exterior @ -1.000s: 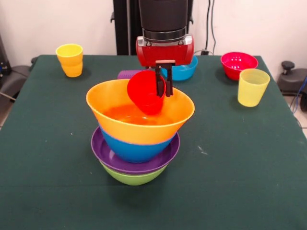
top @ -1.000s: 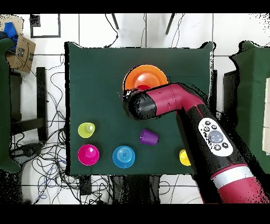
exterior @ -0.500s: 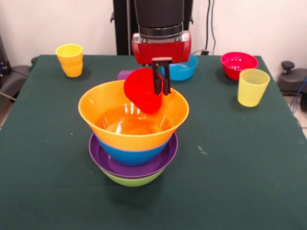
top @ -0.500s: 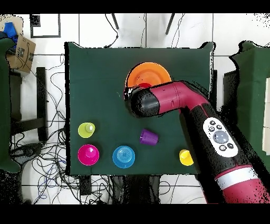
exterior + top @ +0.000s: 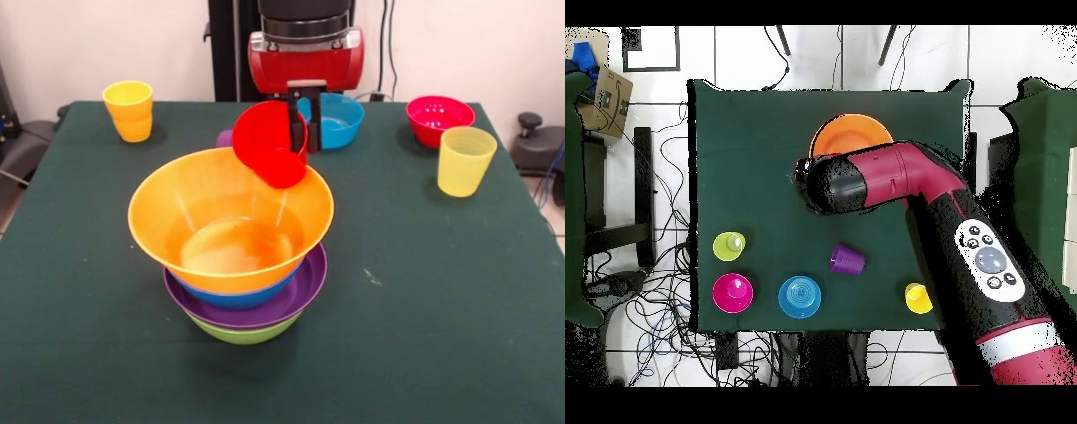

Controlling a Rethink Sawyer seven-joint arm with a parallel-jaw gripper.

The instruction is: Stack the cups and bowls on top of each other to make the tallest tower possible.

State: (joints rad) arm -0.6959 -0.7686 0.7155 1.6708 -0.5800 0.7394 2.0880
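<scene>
Front view first: your hand (image 5: 301,132) is clamped on the tilted red cup's (image 5: 269,143) rim, holding it over the far edge of the orange bowl (image 5: 225,221) that tops the tower (image 5: 243,283). From overhead, you see the arm (image 5: 895,185) covering most of that bowl on the bench (image 5: 745,150), hiding hand and cup.

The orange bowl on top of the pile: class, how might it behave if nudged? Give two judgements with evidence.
The orange bowl probably tips or slides easily: it sits tilted on the blue bowl, with its rim wider than the bowls below. It looks like light, stiff, glossy plastic, so it is likely slippery and would keep its shape.
</scene>
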